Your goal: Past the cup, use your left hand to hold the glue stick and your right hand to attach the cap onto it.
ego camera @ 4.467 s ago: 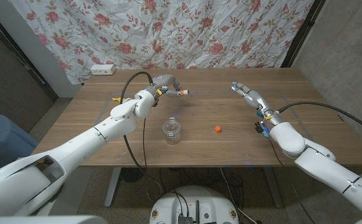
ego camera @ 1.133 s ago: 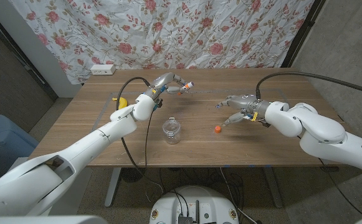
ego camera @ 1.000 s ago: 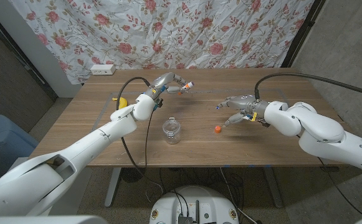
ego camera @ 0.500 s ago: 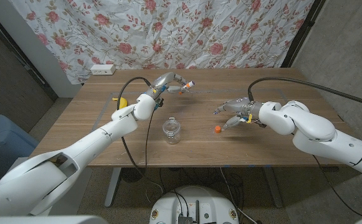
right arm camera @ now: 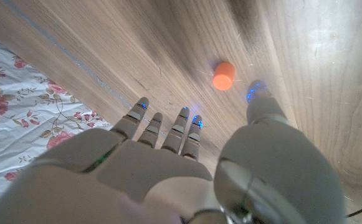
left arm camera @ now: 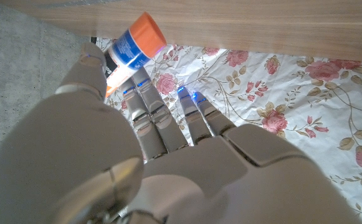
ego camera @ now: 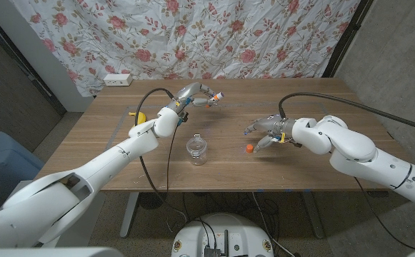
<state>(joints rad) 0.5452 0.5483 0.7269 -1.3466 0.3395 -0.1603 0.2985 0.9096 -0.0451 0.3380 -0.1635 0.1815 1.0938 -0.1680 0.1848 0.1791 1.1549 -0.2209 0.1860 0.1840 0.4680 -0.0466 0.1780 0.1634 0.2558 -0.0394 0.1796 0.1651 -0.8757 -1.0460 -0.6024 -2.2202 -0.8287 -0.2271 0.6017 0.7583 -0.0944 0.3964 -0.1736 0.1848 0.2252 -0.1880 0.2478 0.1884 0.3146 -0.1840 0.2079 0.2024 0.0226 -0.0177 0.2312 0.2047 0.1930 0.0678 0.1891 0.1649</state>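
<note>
Right hand (ego camera: 264,133) now lower, spread wide beside cap (ego camera: 250,148); left hand (ego camera: 193,96) at 11 o'clock grips glue stick (ego camera: 214,98). Risk: fingertips knock small cap rolling.

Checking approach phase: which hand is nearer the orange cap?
Right. The right hand hovers open beside the orange cap; the left hand holds the glue stick farther back.

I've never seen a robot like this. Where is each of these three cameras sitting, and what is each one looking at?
Head view: on the robot's head, looking down at the wooden table, both arms entering from the bottom corners.
Left wrist view: on the left wrist, looking along the left hand, which holds the glue stick.
Right wrist view: on the right wrist, looking along the right hand at the orange cap on the table.
Shared: the head view also shows the glue stick and cap.
</note>
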